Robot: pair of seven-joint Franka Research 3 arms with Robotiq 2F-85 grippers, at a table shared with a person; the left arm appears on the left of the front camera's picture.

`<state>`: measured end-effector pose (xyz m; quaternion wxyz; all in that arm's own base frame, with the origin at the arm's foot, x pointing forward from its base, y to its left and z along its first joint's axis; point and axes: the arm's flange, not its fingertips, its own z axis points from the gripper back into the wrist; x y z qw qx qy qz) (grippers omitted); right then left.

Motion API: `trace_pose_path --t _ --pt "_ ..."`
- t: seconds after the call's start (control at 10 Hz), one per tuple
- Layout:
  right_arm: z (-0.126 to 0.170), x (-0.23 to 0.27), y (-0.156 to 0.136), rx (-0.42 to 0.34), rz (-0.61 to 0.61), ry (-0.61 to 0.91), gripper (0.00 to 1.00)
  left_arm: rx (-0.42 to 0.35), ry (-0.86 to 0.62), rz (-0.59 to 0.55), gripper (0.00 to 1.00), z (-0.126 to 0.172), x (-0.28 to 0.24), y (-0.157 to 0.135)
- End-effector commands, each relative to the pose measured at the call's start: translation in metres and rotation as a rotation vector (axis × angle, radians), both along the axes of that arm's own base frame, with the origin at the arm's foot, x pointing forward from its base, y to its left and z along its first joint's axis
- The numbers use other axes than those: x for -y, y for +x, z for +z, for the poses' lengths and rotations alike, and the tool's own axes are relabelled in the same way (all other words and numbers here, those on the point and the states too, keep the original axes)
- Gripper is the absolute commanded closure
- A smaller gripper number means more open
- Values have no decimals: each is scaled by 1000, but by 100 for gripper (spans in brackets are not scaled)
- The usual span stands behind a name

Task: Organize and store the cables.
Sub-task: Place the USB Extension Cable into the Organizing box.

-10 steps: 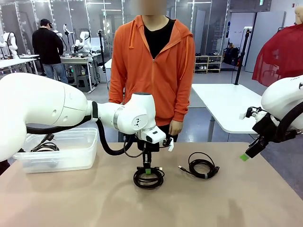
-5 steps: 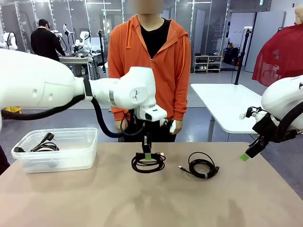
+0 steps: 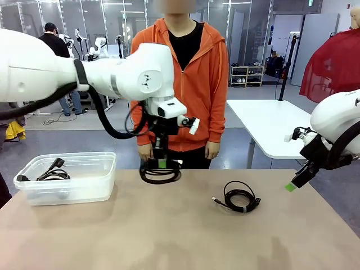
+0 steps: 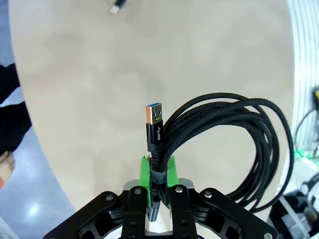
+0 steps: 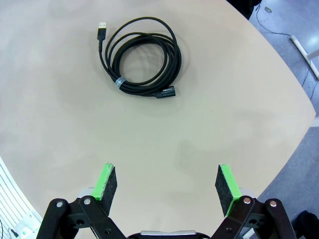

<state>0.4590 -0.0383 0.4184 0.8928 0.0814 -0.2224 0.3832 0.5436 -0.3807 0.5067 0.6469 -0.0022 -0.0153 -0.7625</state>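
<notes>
The table [image 3: 169, 236] carries a clear plastic bin [image 3: 73, 191] at its left end, and the job looks roughly a third done. At least one black cord [image 3: 53, 171] with a chunky plug already lies in the bin, though through the cloudy wall I cannot tell whether more are tucked beneath it.

The left arm reaches across the middle, in front of a person in an orange hoodie [image 3: 180, 84]. The left gripper [image 4: 158, 172] is clamped tight on the tie band of a braided coil [image 4: 239, 139], which hangs clear of the tabletop, between the bin and the table's middle. I judge this to be the carry toward the bin, with the drop not yet made.

A second coil [image 5: 142, 62] lies flat on the table to the right, untouched and well apart from the bin. It is left to store.

The right gripper [image 5: 167, 181] hovers near the right edge, jaws spread wide and holding nothing.

On the held coil, a USB plug [image 4: 154, 122] sticks straight up past the green pads.
</notes>
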Motion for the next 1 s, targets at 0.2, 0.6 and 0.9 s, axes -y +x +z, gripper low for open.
trace_pose_path --t 0.2,0.6,0.9 --pt "1 -1 3 -13 -12 -8 0 110 27 -95 91 30 -109 -25" --pt "1 -1 3 -13 -12 -8 0 116 73 -47 91 49 -129 -10" --pt "1 -1 3 -13 -12 -8 0 116 73 -47 91 49 -129 -10"
